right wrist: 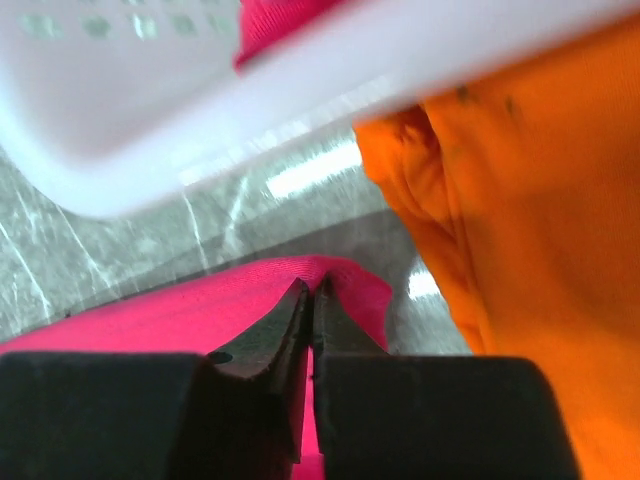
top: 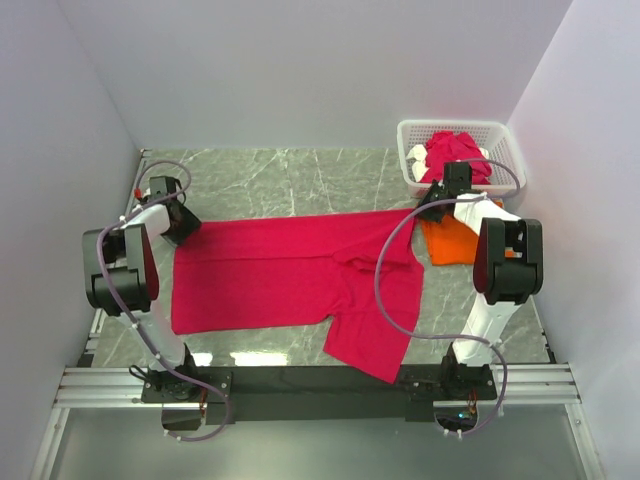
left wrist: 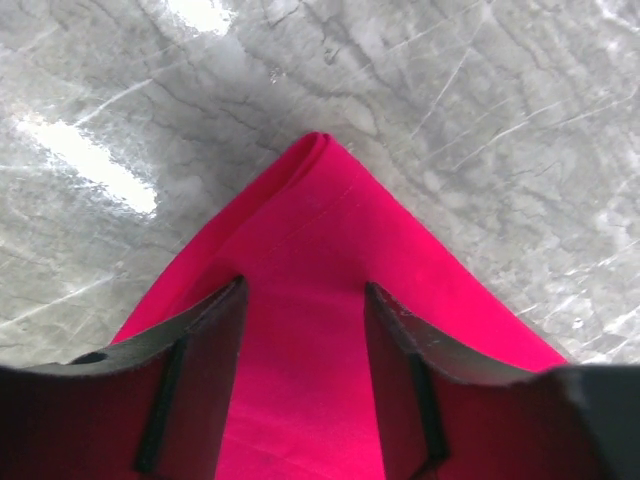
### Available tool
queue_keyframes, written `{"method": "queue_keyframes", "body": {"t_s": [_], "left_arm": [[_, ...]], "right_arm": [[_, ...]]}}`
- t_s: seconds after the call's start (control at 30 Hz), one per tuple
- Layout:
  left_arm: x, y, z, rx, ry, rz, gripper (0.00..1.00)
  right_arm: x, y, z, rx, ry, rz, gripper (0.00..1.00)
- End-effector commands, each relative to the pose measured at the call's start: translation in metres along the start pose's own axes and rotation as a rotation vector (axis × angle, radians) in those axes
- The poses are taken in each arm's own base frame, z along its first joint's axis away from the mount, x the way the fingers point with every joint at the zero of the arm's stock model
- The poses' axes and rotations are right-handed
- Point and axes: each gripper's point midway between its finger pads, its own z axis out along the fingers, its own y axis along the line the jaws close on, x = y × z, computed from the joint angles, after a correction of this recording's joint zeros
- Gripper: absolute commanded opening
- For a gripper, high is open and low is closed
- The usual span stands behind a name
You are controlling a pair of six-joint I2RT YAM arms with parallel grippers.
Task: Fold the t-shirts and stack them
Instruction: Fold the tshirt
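Note:
A crimson-pink t-shirt (top: 290, 275) lies spread across the marble table, one sleeve hanging toward the front edge. My left gripper (top: 183, 222) is open over the shirt's far left corner (left wrist: 320, 215), its fingers (left wrist: 205, 345) astride the cloth. My right gripper (top: 437, 203) is shut on the shirt's far right corner (right wrist: 345, 280). A bright orange t-shirt (top: 455, 238) lies folded just right of that corner and also fills the right of the right wrist view (right wrist: 540, 190). More crimson-pink t-shirts (top: 455, 152) sit in the basket.
A white plastic lattice basket (top: 505, 140) stands at the back right, its rim (right wrist: 300, 90) just above my right gripper. Grey walls close in on both sides. A black rail (top: 310, 380) runs along the front edge.

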Motion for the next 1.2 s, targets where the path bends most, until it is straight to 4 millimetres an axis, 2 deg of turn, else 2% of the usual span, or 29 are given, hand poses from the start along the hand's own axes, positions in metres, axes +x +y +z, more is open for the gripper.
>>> {"method": "queue_keyframes", "body": {"t_s": [0.0,0.03,0.1,0.13,0.17,0.23,0.27,0.3,0.37,0.4,0.43,0.47,0.5,0.53,0.57,0.6,0.63,0.67,0.73,0.77,0.8,0.87,1.03,1.17], "left_arm": [[-0.006,0.006,0.004,-0.028,-0.014,-0.007,0.58],[-0.007,0.006,0.003,-0.026,-0.020,-0.007,0.60],[-0.012,0.002,-0.005,-0.006,-0.037,-0.005,0.70],[-0.014,0.000,-0.009,0.003,-0.042,-0.003,0.77],[-0.018,-0.004,-0.014,0.014,-0.055,0.005,0.81],[-0.030,-0.012,-0.033,0.043,-0.103,0.015,0.87],[-0.034,-0.016,-0.041,0.043,-0.123,0.031,0.90],[-0.041,-0.022,-0.057,0.068,-0.158,0.035,0.91],[-0.041,-0.031,-0.075,0.084,-0.187,0.076,0.95],[-0.047,-0.034,-0.092,0.092,-0.228,0.085,0.96],[-0.046,-0.035,-0.100,0.092,-0.244,0.099,0.96],[-0.039,-0.039,-0.107,0.098,-0.247,0.127,0.97],[-0.040,-0.037,-0.123,0.101,-0.273,0.132,0.97],[-0.037,-0.037,-0.131,0.108,-0.286,0.142,0.97],[-0.026,-0.030,-0.132,0.097,-0.280,0.157,0.97],[-0.021,-0.035,-0.150,0.136,-0.309,0.172,0.97],[-0.012,-0.036,-0.156,0.151,-0.311,0.190,0.96],[-0.003,-0.029,-0.163,0.166,-0.317,0.199,0.96],[0.011,-0.023,-0.168,0.189,-0.308,0.229,0.95],[0.028,-0.017,-0.163,0.191,-0.283,0.256,0.95],[0.031,-0.015,-0.171,0.215,-0.297,0.259,0.95],[0.045,-0.006,-0.172,0.242,-0.291,0.285,0.95],[0.054,0.007,-0.168,0.246,-0.313,0.303,0.94],[0.049,0.000,-0.169,0.259,-0.329,0.298,0.93]], "right_arm": [[-0.034,0.002,0.002,0.010,-0.090,-0.011,0.07],[-0.034,0.002,0.002,0.013,-0.087,-0.018,0.14],[-0.034,0.003,-0.002,0.015,-0.082,-0.035,0.19],[-0.034,0.004,-0.004,0.019,-0.088,-0.047,0.25],[-0.037,0.008,-0.013,0.014,-0.104,-0.060,0.29],[-0.034,0.013,-0.023,0.038,-0.119,-0.093,0.37],[-0.035,0.018,-0.034,0.040,-0.139,-0.123,0.38],[-0.023,0.029,-0.040,0.039,-0.128,-0.162,0.38],[-0.017,0.034,-0.059,0.068,-0.169,-0.226,0.39],[-0.009,0.037,-0.065,0.075,-0.168,-0.256,0.39],[0.006,0.051,-0.071,0.062,-0.162,-0.311,0.39],[0.015,0.053,-0.082,0.069,-0.180,-0.362,0.39],[0.025,0.057,-0.087,0.069,-0.181,-0.399,0.39],[0.044,0.071,-0.092,0.040,-0.170,-0.467,0.38],[0.060,0.074,-0.100,0.012,-0.158,-0.507,0.38],[0.071,0.079,-0.103,-0.010,-0.147,-0.548,0.37],[0.094,0.089,-0.108,-0.046,-0.123,-0.623,0.35],[0.106,0.092,-0.110,-0.067,-0.097,-0.652,0.34],[0.133,0.093,-0.112,-0.096,-0.038,-0.715,0.32],[0.151,0.100,-0.115,-0.121,-0.009,-0.756,0.32],[0.164,0.100,-0.115,-0.138,0.027,-0.781,0.31],[0.187,0.100,-0.111,-0.148,0.078,-0.839,0.31],[0.209,0.090,-0.094,-0.087,0.147,-0.870,0.31],[0.207,0.082,-0.087,-0.014,0.112,-0.864,0.35]]}}
